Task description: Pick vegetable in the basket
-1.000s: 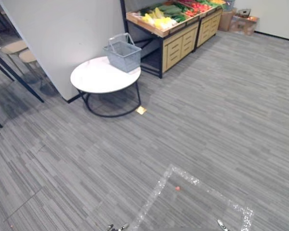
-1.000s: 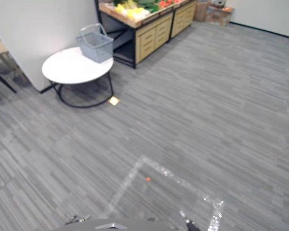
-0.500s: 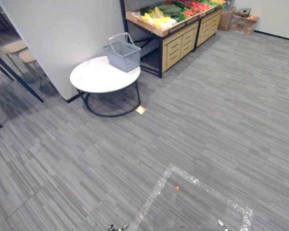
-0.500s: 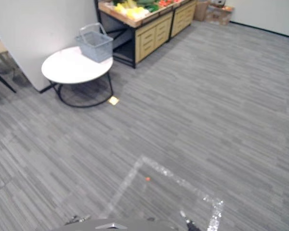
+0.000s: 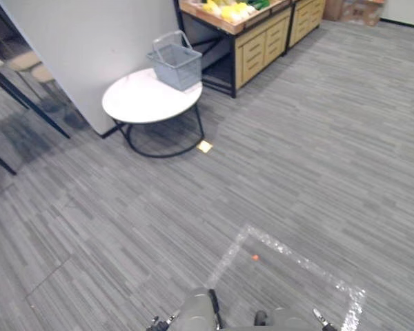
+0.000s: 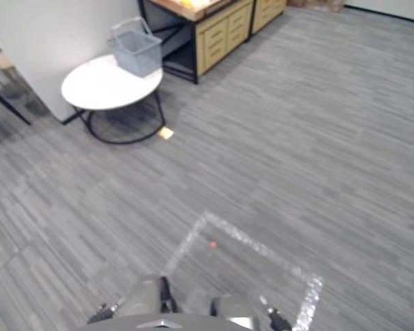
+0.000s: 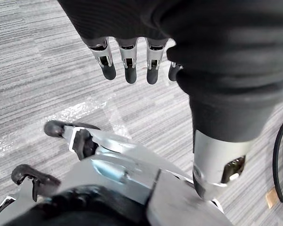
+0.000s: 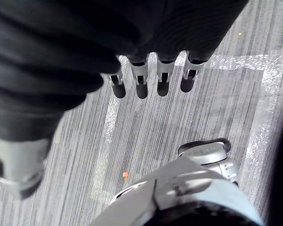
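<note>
Basket (image 5: 176, 65) stands on the round table (image 5: 139, 105) beside the vegetable stand (image 5: 257, 43)

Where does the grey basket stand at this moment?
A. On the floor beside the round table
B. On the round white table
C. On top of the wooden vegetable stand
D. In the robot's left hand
B: the grey basket stands upright on the round white table, at the side of the table nearest the wooden stand.
</note>
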